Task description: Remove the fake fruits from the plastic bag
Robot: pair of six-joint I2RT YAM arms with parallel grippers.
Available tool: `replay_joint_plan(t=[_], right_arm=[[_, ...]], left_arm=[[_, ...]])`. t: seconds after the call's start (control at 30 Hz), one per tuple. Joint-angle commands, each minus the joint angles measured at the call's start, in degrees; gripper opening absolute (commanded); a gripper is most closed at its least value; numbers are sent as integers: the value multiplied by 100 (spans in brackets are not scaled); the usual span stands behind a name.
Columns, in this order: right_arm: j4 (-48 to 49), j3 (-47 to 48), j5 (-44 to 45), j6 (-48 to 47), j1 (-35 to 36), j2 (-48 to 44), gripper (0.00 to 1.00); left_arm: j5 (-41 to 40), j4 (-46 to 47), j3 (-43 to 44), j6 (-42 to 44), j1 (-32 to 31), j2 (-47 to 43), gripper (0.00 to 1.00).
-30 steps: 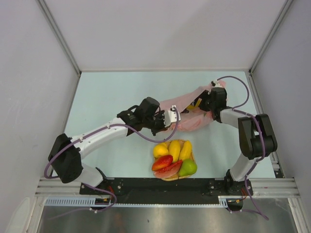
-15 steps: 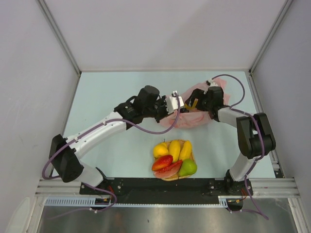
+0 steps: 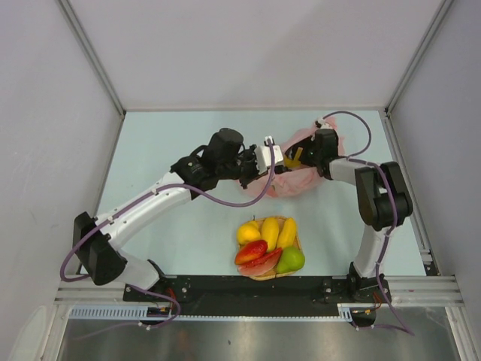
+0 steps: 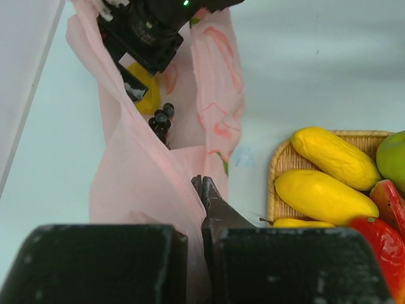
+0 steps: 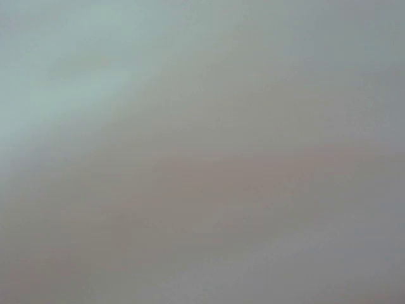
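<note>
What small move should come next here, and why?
Probably close the right claw on the yellow fruit: it stands open inside the plastic bag, right at that fruit, with the grape bunch just beside, while the left claw pinches the bag's edge.

The right wrist view is one grey-pink blur, and nothing in it can be made out. In the left wrist view, the pear and a red fruit run off the edge. The grapes sit half hidden in the pink bag.
</note>
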Motion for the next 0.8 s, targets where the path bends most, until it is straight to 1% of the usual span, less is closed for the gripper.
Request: replay_joint_plan(t=[0.0, 0.1, 0.13, 0.2, 0.23, 0.3, 0.33, 0.37, 0.4, 0.43, 0.5, 0.57, 0.6, 0.77], right_arm=[[-26, 779, 640, -29, 100, 593, 100], [-80, 1149, 711, -221, 135, 980, 98], [-27, 1193, 694, -327, 127, 1077, 92], [166, 1290, 256, -818, 135, 1104, 79], [202, 1308, 89, -1029, 135, 1095, 68], [211, 1326, -272, -1530, 109, 938, 60], [124, 1326, -456, -1645, 74, 876, 52], [62, 1326, -562, -1742, 4, 745, 48], [-17, 1326, -676, -1952, -58, 657, 40], [-174, 1317, -930, -2023, -110, 569, 35], [-394, 1317, -1160, -2269, -286, 297, 25], [-518, 1299, -1528, -2428, -392, 34, 21], [-623, 1290, -1773, -2550, -479, -29, 17], [-1063, 1247, -2241, -2876, -603, -486, 10]], left_arm=[[239, -34, 325, -73, -4, -186, 0], [221, -43, 334, -55, -4, -186, 0], [204, -43, 326, -47, -4, -177, 0], [169, -26, 282, -29, -4, -151, 0], [116, -17, 221, -11, -4, -142, 0], [46, 53, 89, -11, -4, -142, 0], [-50, 132, 53, -20, -4, -133, 0], [-95, 168, 9, -29, -4, -125, 0], [-130, 211, -87, -20, 5, -107, 0], [-191, 290, -122, -3, 14, -81, 0], [-262, 352, -227, 85, 14, -19, 1], [-359, 431, -289, 120, 5, 60, 0], [-385, 466, -316, 112, 14, 86, 0], [-412, 625, -351, -20, 40, 192, 0]])
